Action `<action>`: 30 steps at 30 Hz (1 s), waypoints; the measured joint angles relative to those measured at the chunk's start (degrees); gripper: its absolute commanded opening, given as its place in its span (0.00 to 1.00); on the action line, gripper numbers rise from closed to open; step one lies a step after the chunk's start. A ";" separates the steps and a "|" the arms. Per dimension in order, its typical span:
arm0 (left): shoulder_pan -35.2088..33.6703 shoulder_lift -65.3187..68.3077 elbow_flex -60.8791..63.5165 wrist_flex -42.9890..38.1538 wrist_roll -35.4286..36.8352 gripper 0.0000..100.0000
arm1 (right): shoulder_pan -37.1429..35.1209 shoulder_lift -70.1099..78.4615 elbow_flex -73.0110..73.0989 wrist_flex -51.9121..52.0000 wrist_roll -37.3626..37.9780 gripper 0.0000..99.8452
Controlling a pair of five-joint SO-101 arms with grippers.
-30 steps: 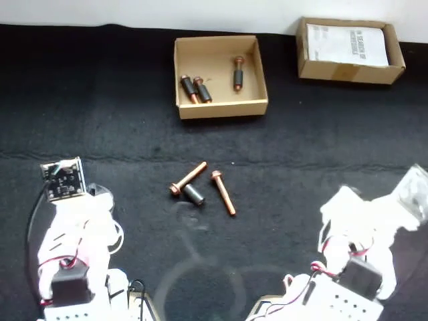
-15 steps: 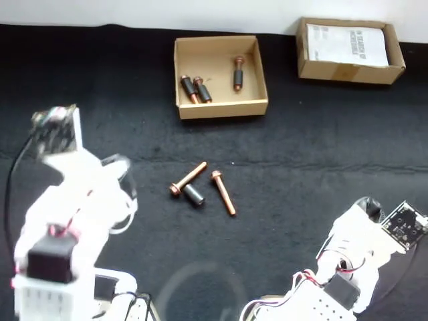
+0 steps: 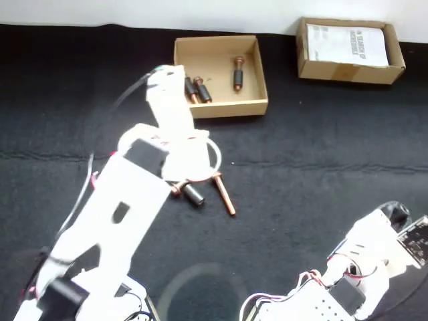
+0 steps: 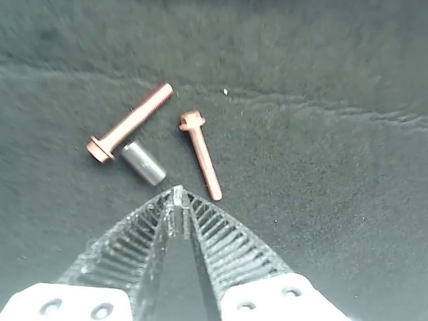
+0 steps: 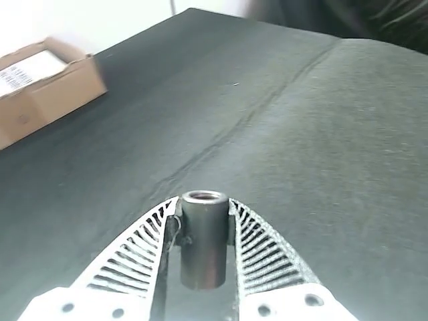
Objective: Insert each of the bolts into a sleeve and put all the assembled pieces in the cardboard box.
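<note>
**benchrat:** Black cloth [image 3: 321, 134] covered the whole table from overhead, with a strip of pale wall [image 3: 134, 10] along the far edge. The cardboard box [image 3: 221, 108] sat at the back, and three assembled pieces [image 3: 239, 73] were lying in it. The left arm [image 3: 127, 207] stretched over the middle and hid most of the first bolt [image 3: 175, 190], so just the head poked out. The loose sleeve [image 3: 194, 194] lay right beside that head, and the second bolt [image 3: 225, 195] was just past it.

**m6_fan:** And the other side?

**benchrat:** The right arm [image 3: 371, 247] was down at the near corner, partly cut off by the frame edge. I couldn't make out its fingers from up there. A second box [image 3: 348, 72] with a paper sheet [image 3: 348, 43] on top sat in the far corner.

**m6_fan:** Wrist cams any clearer?

**benchrat:** Yeah. On the left one, the left gripper [image 4: 178, 200] hung above the cloth with its fingers clenched tip to tip. Both bolts showed in full there, with the loose sleeve between the fingertips and the first bolt's head. A crease ran across the cloth beyond them. On the right one, the right gripper [image 5: 204, 204] was clamped on the held sleeve [image 5: 202, 251], which stood upright with its bore facing up. Below it was creased cloth. The second box was blurry and cut off at the edge, and there was a dark smear in the far corner I couldn't identify.
</note>
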 measured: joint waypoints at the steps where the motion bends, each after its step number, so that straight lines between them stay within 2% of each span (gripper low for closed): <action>1: 0.09 2.29 -0.70 0.00 1.32 0.01 | 0.70 0.00 0.00 0.00 0.00 0.01; 16: 0.44 32.44 -12.48 0.26 6.42 0.02 | 1.49 0.00 0.00 0.00 0.00 0.01; 23: 0.35 37.80 -15.56 0.26 7.03 0.18 | 1.49 0.00 0.00 0.00 0.00 0.01; 30: 0.88 38.24 -15.56 0.26 9.41 0.19 | 1.49 0.00 0.00 0.00 0.00 0.01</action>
